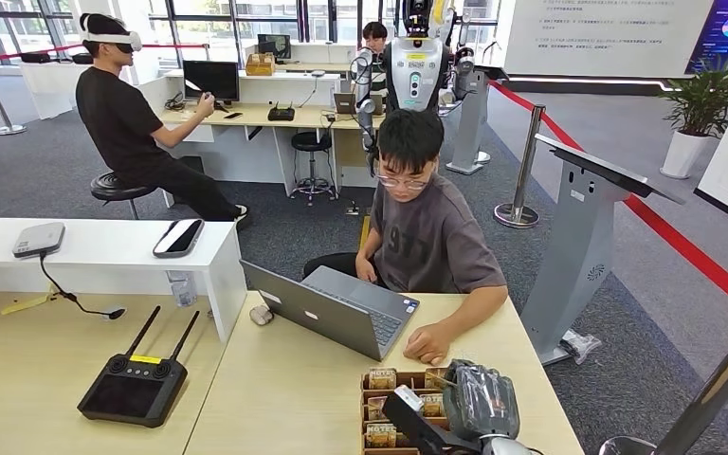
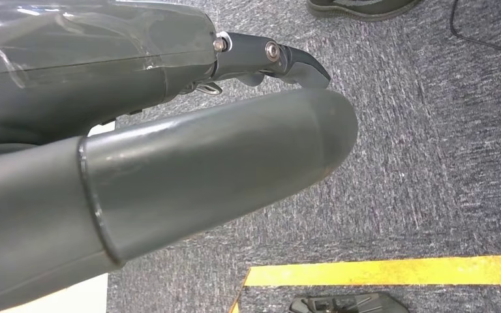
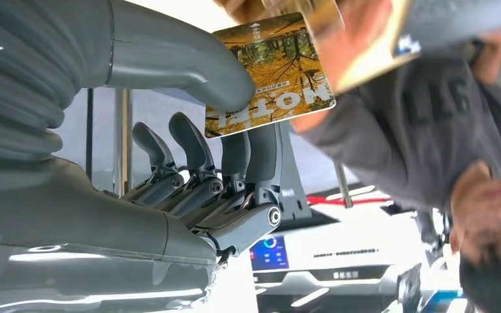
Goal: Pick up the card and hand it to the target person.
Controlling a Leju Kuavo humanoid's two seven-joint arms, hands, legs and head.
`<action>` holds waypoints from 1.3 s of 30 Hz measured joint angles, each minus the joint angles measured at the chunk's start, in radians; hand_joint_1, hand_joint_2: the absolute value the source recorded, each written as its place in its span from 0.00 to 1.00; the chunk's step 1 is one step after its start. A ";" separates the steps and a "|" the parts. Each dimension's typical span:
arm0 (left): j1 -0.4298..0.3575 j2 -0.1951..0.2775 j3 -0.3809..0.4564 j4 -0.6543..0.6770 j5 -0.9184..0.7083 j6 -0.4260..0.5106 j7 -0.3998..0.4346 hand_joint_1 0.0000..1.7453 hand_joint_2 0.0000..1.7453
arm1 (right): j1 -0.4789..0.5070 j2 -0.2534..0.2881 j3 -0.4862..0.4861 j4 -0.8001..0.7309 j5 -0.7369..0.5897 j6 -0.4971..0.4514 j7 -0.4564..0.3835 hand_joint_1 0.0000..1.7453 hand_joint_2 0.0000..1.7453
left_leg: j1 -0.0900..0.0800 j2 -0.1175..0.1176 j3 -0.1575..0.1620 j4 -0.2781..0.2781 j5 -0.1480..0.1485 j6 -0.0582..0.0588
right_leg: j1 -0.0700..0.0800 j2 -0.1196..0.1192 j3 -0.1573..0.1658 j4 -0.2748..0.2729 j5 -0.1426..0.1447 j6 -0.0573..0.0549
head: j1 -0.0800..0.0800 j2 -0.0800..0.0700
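Open-plan office, grey carpet; pale wooden table (image 1: pixel 294 398) as landmark. Right hand (image 3: pixel 189 150): at the table's near edge, above a cardboard box (image 1: pixel 393 408) of cards, thumb and fingers pinching one card (image 3: pixel 271 68) printed with autumn trees. Person (image 1: pixel 431 237): seated at the table's far side behind an open laptop (image 1: pixel 327 308). Left hand (image 2: pixel 169 163): hanging over the carpet beside a yellow floor stripe (image 2: pixel 385 270); grasp cannot be told. Black controller (image 1: pixel 135 384): on the adjoining table.
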 joint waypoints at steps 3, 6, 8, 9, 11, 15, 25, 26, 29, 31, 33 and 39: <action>-0.010 -0.001 -0.012 0.002 -0.011 -0.008 0.008 0.00 0.00 | -0.042 0.035 -0.010 0.084 -0.050 -0.041 -0.032 0.85 1.00 | 0.000 0.000 0.000 0.000 0.000 0.000 | 0.000 0.000 0.001 0.000 0.000 0.000 | 0.000 0.000; -0.018 -0.004 -0.019 0.003 -0.016 -0.012 0.014 0.00 0.00 | -0.087 0.069 -0.003 0.182 -0.074 -0.053 -0.055 0.85 1.00 | 0.000 0.001 0.001 -0.001 0.000 0.000 | 0.000 0.002 0.000 -0.001 0.001 0.000 | 0.000 0.000; -0.022 -0.005 -0.021 0.004 -0.018 -0.013 0.016 0.00 0.00 | -0.110 0.089 0.006 0.240 -0.083 -0.057 -0.063 0.84 1.00 | 0.000 0.002 0.001 -0.001 0.001 0.000 | 0.000 0.003 0.000 0.000 0.001 0.000 | 0.000 0.000; -0.024 -0.006 -0.023 0.005 -0.020 -0.014 0.017 0.00 0.00 | -0.125 0.104 0.011 0.282 -0.094 -0.061 -0.070 0.84 1.00 | 0.000 0.003 0.001 -0.001 0.001 -0.001 | 0.000 0.003 0.000 0.000 0.001 0.000 | 0.000 0.000; -0.028 -0.006 -0.028 0.006 -0.023 -0.016 0.020 0.00 0.00 | -0.146 0.124 0.019 0.348 -0.106 -0.075 -0.082 0.85 1.00 | 0.000 0.004 0.002 -0.002 0.001 -0.001 | 0.000 0.004 0.001 -0.001 0.002 0.000 | 0.000 0.000; -0.034 -0.008 -0.040 0.007 -0.033 -0.022 0.027 0.00 0.00 | -0.190 0.160 0.028 0.485 -0.134 -0.104 -0.107 0.85 1.00 | 0.001 0.003 0.003 -0.002 0.000 -0.001 | 0.001 0.004 0.002 -0.002 0.002 0.000 | 0.000 0.000; -0.048 -0.009 -0.059 0.006 -0.050 -0.031 0.035 0.00 0.00 | -0.257 0.211 0.053 0.642 -0.127 -0.114 -0.117 0.84 1.00 | 0.001 0.002 0.003 -0.003 0.000 0.000 | 0.001 0.003 0.003 -0.002 0.001 0.000 | 0.000 0.000; -0.048 -0.010 -0.061 0.006 -0.052 -0.033 0.036 0.00 0.00 | -0.261 0.214 0.054 0.651 -0.126 -0.115 -0.118 0.85 1.00 | 0.001 0.002 0.003 -0.003 0.001 0.000 | 0.001 0.003 0.003 -0.002 0.002 -0.001 | 0.000 0.000; -0.051 -0.012 -0.066 0.007 -0.056 -0.035 0.039 0.00 0.00 | -0.273 0.230 0.054 0.690 -0.131 -0.130 -0.130 0.85 1.00 | 0.001 0.001 0.002 -0.001 -0.001 -0.001 | 0.001 0.002 0.002 0.000 0.000 0.000 | 0.000 0.000; -0.051 -0.012 -0.067 0.007 -0.057 -0.035 0.039 0.00 0.00 | -0.274 0.235 0.050 0.700 -0.137 -0.137 -0.135 0.85 1.00 | 0.001 0.001 0.002 -0.001 -0.001 -0.001 | 0.001 0.002 0.002 0.000 0.000 0.000 | 0.000 0.000; -0.051 -0.013 -0.067 0.007 -0.057 -0.036 0.040 0.00 0.00 | -0.273 0.235 0.048 0.703 -0.140 -0.137 -0.135 0.85 1.00 | 0.001 0.001 0.002 -0.002 0.000 -0.001 | 0.001 0.001 0.003 -0.001 0.001 0.000 | 0.000 0.000; -0.050 -0.014 -0.072 0.008 -0.060 -0.038 0.042 0.00 0.00 | -0.270 0.237 0.044 0.714 -0.146 -0.153 -0.145 0.85 1.00 | 0.001 0.000 0.002 -0.002 0.000 0.000 | 0.001 0.001 0.003 -0.002 0.000 0.000 | 0.000 0.000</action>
